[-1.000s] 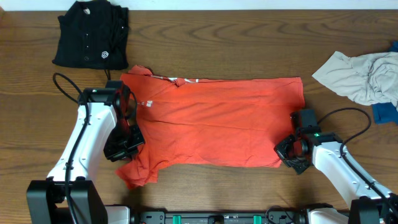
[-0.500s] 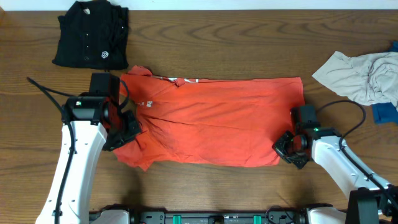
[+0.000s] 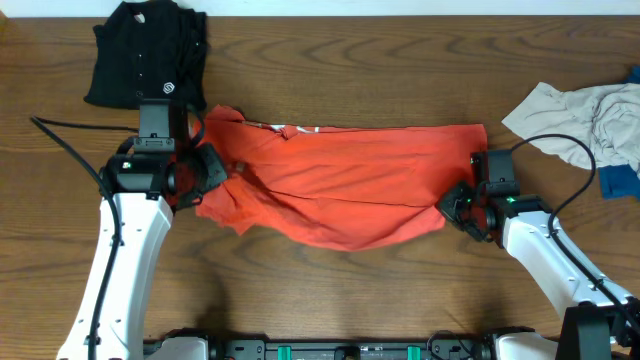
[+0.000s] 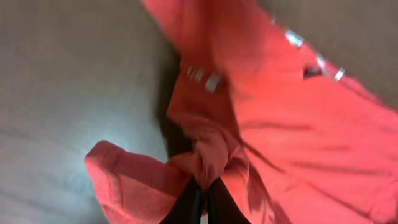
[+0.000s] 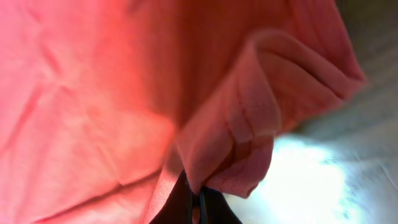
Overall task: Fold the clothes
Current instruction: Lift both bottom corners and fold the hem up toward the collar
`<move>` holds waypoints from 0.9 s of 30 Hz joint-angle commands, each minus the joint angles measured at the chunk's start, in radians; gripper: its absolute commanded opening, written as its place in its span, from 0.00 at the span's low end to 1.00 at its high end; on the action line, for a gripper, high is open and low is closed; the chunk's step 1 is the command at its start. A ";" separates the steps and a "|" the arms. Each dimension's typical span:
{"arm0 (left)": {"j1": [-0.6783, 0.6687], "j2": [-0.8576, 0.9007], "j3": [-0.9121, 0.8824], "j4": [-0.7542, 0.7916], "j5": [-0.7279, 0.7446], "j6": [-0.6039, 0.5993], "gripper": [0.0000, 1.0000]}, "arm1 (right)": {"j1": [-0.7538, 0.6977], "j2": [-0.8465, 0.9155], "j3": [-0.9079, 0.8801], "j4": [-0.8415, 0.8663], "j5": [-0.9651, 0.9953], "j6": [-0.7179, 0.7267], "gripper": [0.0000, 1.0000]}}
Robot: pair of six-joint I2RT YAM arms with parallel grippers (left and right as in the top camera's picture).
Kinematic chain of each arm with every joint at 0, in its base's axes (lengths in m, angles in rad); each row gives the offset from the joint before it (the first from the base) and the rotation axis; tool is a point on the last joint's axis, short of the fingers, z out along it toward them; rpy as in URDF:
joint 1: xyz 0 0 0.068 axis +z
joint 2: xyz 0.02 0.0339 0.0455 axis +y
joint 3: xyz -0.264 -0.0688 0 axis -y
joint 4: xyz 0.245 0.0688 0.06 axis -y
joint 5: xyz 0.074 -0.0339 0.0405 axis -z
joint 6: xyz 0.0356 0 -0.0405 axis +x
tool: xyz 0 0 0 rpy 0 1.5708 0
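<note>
The red-orange T-shirt (image 3: 340,180) lies across the middle of the table, its near edge lifted and sagging between both arms. My left gripper (image 3: 207,180) is shut on the shirt's left near corner (image 4: 205,155), and bunched red cloth rises between the dark fingers. At the shirt's right end my right gripper (image 3: 455,205) is shut on the right near corner (image 5: 230,155), a folded hem pinched in its jaws. White lettering (image 4: 205,78) shows near the collar. More clothes lie apart: a black buttoned shirt (image 3: 145,55) at the far left, a pale grey piece (image 3: 585,120) and a blue piece (image 3: 620,180) at the right.
The wooden table (image 3: 330,290) shows bare brown grain in front of the shirt. Black cables loop from each arm, one at the left (image 3: 70,145) and one at the right (image 3: 570,180). The arm bases stand at the near edge.
Both grippers have carried the shirt's near edge away from me, toward the far edge. The near hem has left the table and now sags between them, and the shirt looks narrower.
</note>
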 commanded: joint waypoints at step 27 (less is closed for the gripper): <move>0.013 0.260 0.015 0.335 -0.351 -0.003 0.06 | -0.002 0.005 0.016 0.243 0.232 -0.014 0.08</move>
